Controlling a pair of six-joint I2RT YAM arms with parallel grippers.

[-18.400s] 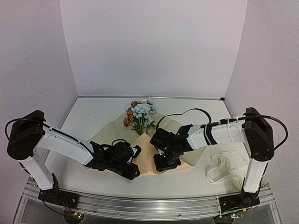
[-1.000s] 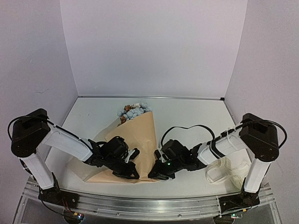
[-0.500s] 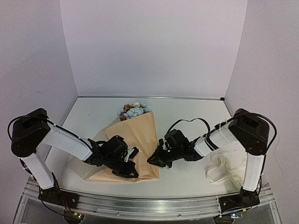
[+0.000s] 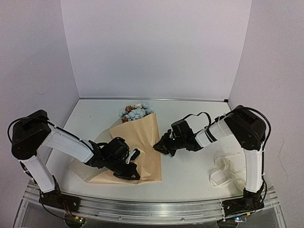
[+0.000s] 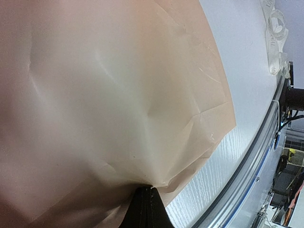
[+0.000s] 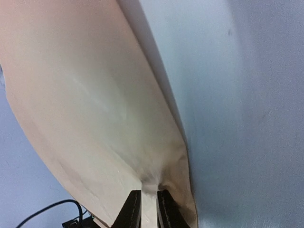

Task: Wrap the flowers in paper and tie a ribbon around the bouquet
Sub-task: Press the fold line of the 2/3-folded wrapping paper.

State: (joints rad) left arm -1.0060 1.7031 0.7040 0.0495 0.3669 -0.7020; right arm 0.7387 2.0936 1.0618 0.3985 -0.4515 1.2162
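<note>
The tan paper [image 4: 138, 142] lies folded over the flowers [image 4: 135, 113], whose pale blue and pink blooms stick out at its far end. My left gripper [image 4: 131, 164] is shut on the paper near its front edge; in the left wrist view the jaws [image 5: 148, 189] pinch a puckered fold of the paper [image 5: 104, 95]. My right gripper [image 4: 159, 145] is slightly open at the paper's right edge, nothing caught between its fingertips [image 6: 149, 192]. The cream ribbon [image 4: 227, 168] lies in loose loops on the table at the right, untouched.
The white table [image 4: 194, 118] is walled by pale panels at the back and sides. A metal rail [image 4: 152, 205] runs along the front edge, also seen in the left wrist view as the rail [image 5: 247, 161]. The ribbon [image 5: 275, 28] lies beside the right arm's base.
My right gripper has slid away from the front, up along the paper's right edge, not pinching it. The left gripper has finished closing on the paper and stays put.
</note>
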